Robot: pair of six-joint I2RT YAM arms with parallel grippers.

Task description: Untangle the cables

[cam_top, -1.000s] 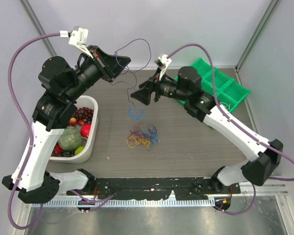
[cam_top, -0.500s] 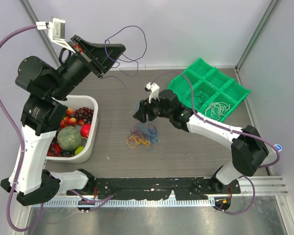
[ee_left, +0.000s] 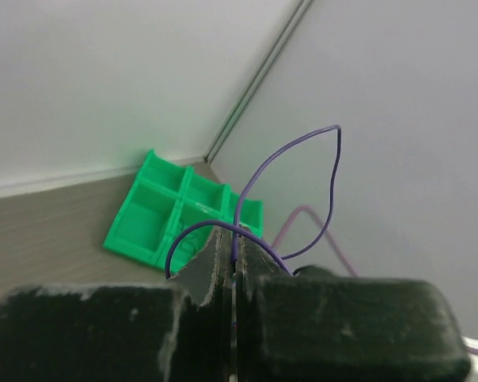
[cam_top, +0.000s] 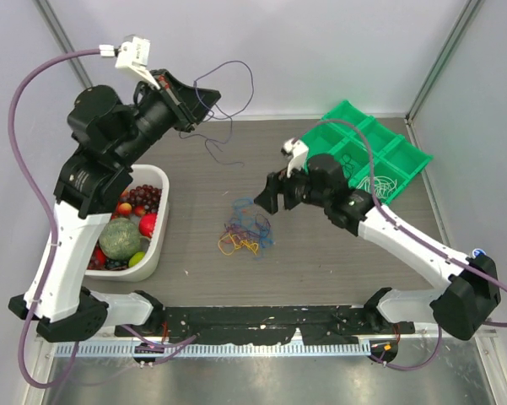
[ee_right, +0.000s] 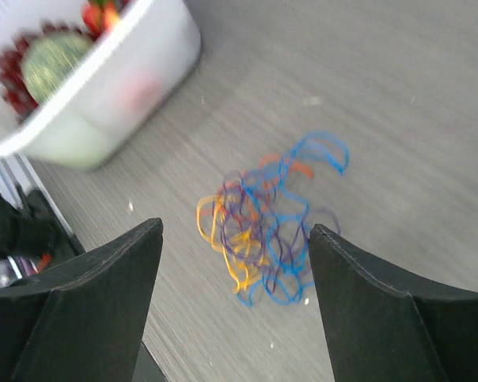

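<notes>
The tangle (cam_top: 245, 232) lies mid-table (cam_top: 320, 253), just ahead of the right gripper (cam_top: 266, 196), whose wide-open jaws are empty. The raised left gripper (cam_top: 204, 101) pinches a purple cable (cam_top: 228, 84) tight. The tub (cam_top: 158, 245) holds fruit (cam_top: 121, 239); the tray (cam_top: 337, 114) holds white cables (cam_top: 373, 187).

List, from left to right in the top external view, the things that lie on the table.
white basket of fruit → pile of tangled cables → green compartment tray
</notes>
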